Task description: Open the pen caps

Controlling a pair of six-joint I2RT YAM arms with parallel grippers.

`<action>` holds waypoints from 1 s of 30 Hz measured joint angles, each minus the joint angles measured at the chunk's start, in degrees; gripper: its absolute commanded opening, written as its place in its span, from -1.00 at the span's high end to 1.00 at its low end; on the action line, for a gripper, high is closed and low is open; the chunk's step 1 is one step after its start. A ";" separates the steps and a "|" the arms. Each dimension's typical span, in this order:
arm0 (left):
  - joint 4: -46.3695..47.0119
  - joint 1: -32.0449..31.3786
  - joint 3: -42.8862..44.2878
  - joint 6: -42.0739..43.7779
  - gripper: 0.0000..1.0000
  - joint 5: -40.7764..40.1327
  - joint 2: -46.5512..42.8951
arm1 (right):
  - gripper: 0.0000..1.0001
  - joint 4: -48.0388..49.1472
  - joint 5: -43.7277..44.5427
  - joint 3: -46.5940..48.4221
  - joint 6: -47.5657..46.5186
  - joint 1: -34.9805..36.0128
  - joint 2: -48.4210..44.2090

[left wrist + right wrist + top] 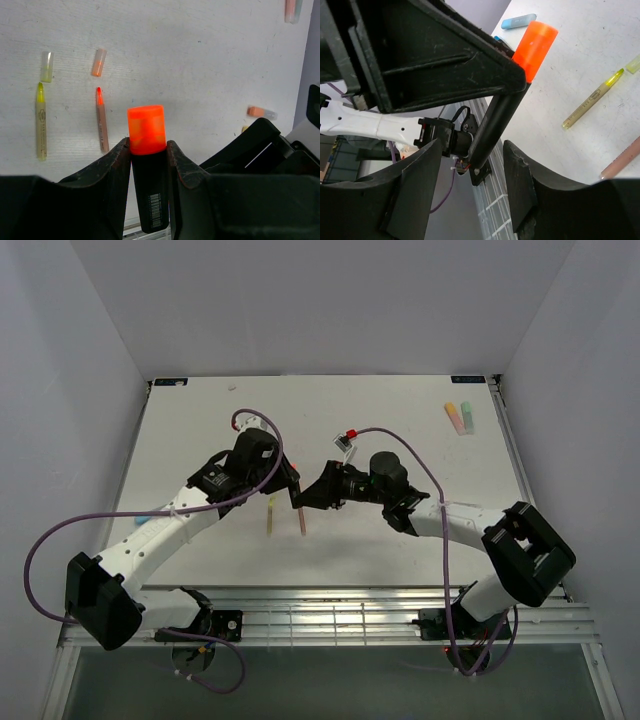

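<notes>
1. While the left claw (148, 150) is clenched on the black highlighter body (151, 200), the orange cap (146, 129) stands clear above its fingertips. The cap is seated on the pen, not yet off, and held in the air over the white surface (200, 60).
2. The right claw (472, 145) is released, its jaws spread wide with the black body between them in its wrist view. As far as we can tell, it touches neither body nor cap.
3. We judge the cap light, stiff and smooth: hard plastic that will not crush but may slip between pads. It is probably a snug friction fit, so it should resist and then let go suddenly.
4. The place to take hold is the cap's sides around its middle, above the left fingertips, pulling straight along the pen's axis. A skewed pull could twist the body in the left grasp.
5. On the surface lie a yellow pen (40, 122) with its pale yellow cap (47, 66) apart beyond the tip, and a peach pen (102, 120) with its peach cap (99, 62) likewise apart. Those two look done.
</notes>
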 measured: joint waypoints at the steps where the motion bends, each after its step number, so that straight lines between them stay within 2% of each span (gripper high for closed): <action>1: 0.02 -0.24 0.00 -0.09 1.00 -0.07 0.00 | -0.08 0.44 0.00 0.07 0.46 0.00 0.55; 4: 0.00 -0.83 -0.04 -0.63 1.00 -0.11 0.00 | 0.09 1.97 0.15 0.09 1.64 0.00 2.16; 9: 0.02 -1.57 -0.04 -1.46 1.00 -0.09 0.00 | 0.22 4.66 0.44 0.07 3.80 0.13 4.24; 12: 0.20 -2.27 -0.04 -1.95 1.00 -0.46 -0.13 | 0.66 5.18 1.09 0.04 4.74 0.28 4.79; 13: 0.33 -2.36 -0.04 -1.92 0.95 -0.74 -0.44 | 0.84 4.66 1.51 0.04 5.14 0.13 5.16; 16: 0.02 -2.40 -0.17 -1.92 0.29 -1.68 -1.18 | 0.84 5.16 1.62 0.07 6.38 0.15 5.70; 17: 0.00 -2.54 -0.31 -1.92 0.00 -2.10 -1.44 | 0.84 5.22 1.60 0.04 6.60 0.22 5.70; 24: -0.24 -3.15 -0.94 -1.92 -0.14 -4.22 -2.47 | 0.85 8.09 1.29 -3.61 9.16 1.29 3.50; 30: -0.20 -3.15 -1.05 -1.95 -0.11 -4.48 -2.47 | 0.85 9.16 0.96 -4.72 10.71 2.27 2.45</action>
